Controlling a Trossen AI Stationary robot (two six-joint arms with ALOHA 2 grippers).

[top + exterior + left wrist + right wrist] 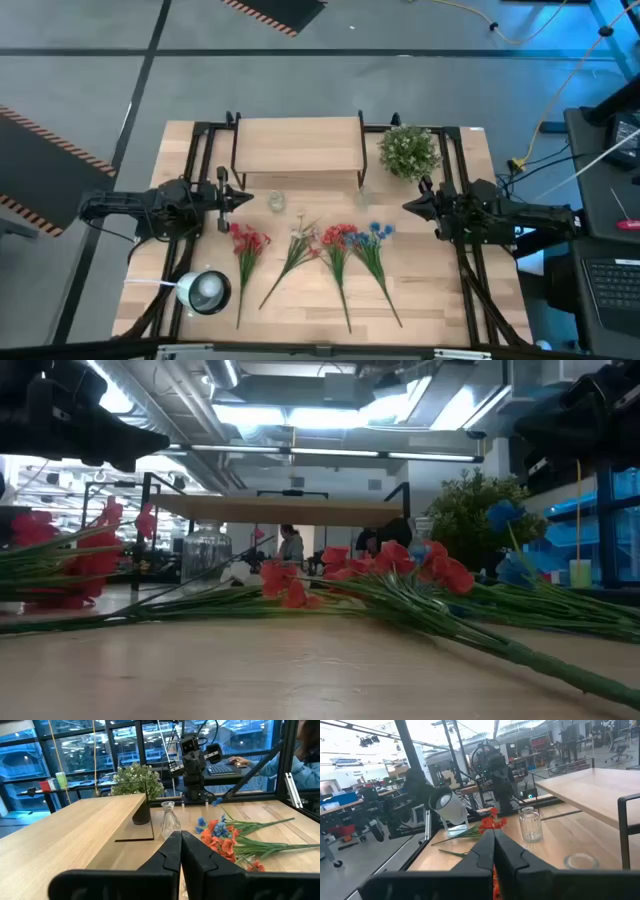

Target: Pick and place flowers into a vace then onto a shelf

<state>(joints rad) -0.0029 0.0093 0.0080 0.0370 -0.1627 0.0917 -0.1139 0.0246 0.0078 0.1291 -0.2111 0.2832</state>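
Four flower sprigs lie side by side on the tabletop, heads toward the shelf: a red one (pixel 248 241), a whitish one (pixel 301 238), another red one (pixel 337 240) and a blue one (pixel 378 234). A narrow-necked clear glass vase (pixel 362 195) (pixel 169 821) and a clear jar (pixel 275 201) (pixel 530 824) stand in front of the light-wood shelf (pixel 298 146). My left gripper (pixel 245 197) (pixel 181 845) hovers shut to the left of the jar. My right gripper (pixel 408 205) (pixel 494 845) hovers shut to the right of the vase. Neither touches anything.
A round bushy green plant (pixel 408 151) stands at the shelf's right end, just beyond my right gripper. A white lamp (pixel 205 292) sits at the table's near left corner. Black frame rails run along both table sides. People sit in the room beyond.
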